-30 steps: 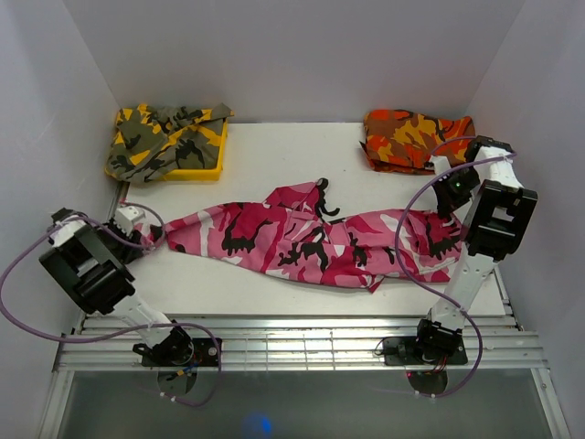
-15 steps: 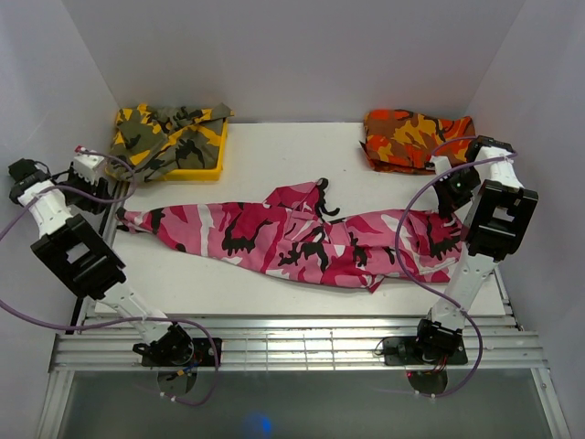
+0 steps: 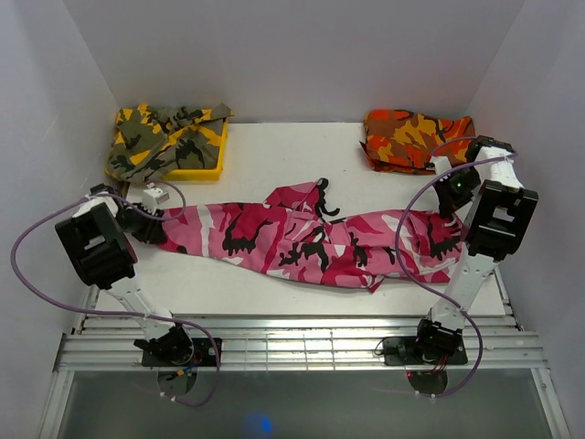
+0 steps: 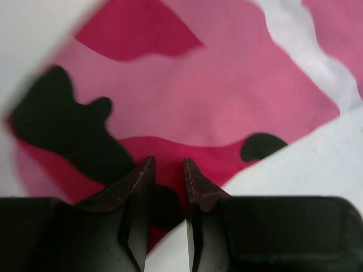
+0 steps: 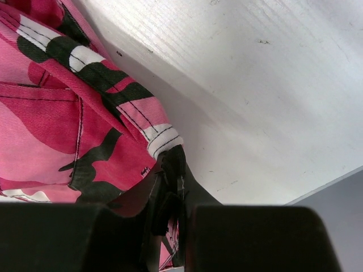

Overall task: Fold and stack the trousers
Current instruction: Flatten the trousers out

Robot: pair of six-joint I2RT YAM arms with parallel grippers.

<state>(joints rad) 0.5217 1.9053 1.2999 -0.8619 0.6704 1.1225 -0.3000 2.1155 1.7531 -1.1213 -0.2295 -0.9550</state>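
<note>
1. The trousers (image 3: 311, 240), in pink, white and black camouflage, lie stretched and rumpled across the table (image 3: 274, 151).
2. The right gripper (image 5: 172, 170) has its jaws pinching their stitched edge.
3. The left gripper (image 4: 168, 167) has its jaws narrowly apart over the left end.

Probably a robot lab test cell, not a home, plain white walls (image 3: 292, 55) boxing in a white table (image 3: 274, 160), left arm (image 3: 96, 247) and right arm (image 3: 494, 219) bolted to a ribbed metal rail (image 3: 302, 334), loose purple cables (image 3: 13, 265), pink camouflage trousers (image 3: 302, 238) spread out.
</note>
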